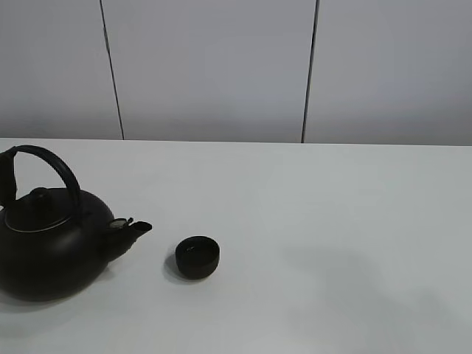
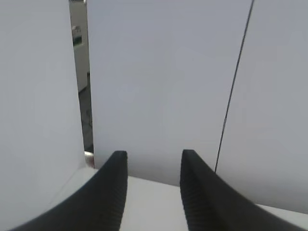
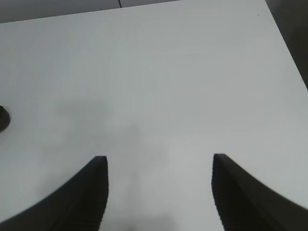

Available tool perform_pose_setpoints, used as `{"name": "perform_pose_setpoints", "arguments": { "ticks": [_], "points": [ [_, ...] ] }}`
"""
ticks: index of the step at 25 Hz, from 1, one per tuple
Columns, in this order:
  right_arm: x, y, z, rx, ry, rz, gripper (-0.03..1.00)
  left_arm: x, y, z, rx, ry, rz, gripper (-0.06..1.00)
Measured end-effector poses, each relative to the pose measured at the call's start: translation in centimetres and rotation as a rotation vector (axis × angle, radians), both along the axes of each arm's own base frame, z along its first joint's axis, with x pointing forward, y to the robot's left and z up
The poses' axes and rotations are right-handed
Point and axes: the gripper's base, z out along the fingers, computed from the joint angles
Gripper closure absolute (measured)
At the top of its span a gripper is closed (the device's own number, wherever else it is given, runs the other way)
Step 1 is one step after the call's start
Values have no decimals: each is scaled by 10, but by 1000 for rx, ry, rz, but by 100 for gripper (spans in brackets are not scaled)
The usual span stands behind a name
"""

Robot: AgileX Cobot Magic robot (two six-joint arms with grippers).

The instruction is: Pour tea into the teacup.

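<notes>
The teacup [image 1: 198,257] is a small, low black cup standing upright on the white table [image 1: 332,221], left of centre in the exterior high view. Just to its left stands a big round black kettle [image 1: 48,247] with an arched handle, its spout pointing toward the cup. No tea shows, and the cup's inside is too dark to read. In the left wrist view my left gripper [image 2: 154,153] is open and empty, facing the white wall. Above bare table, my right gripper [image 3: 160,157] is also open and empty. Neither gripper appears in the exterior high view.
White wall panels [image 1: 214,66] with dark seams close off the back of the table. A small dark shape [image 3: 3,118] sits at the edge of the right wrist view; I cannot tell what it is. The table's corner [image 3: 269,9] shows there too.
</notes>
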Motion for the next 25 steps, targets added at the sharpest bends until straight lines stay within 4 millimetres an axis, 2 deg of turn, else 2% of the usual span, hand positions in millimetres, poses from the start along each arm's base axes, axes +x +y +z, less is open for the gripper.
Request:
{"name": "perform_pose_setpoints", "arguments": {
  "ticks": [3,6,9,11,14,18,25],
  "points": [
    [0,0,0,0,0,0,53,-56,-8,15,90,-67,-33,67],
    [0,0,0,0,0,0,53,-107,-15,13,160,-34,-71,67],
    [0,0,0,0,0,0,53,-142,-26,2,180,55,-169,67],
    [0,0,0,0,0,0,53,-155,-32,-8,160,149,-233,67],
    [0,0,0,0,0,0,53,-162,-37,-24,122,283,-287,67],
    [0,0,0,0,1,0,53,-161,-35,-47,82,338,-267,67],
    [0,0,0,0,1,0,53,-133,-28,-90,57,507,-222,67]
  ]
}}
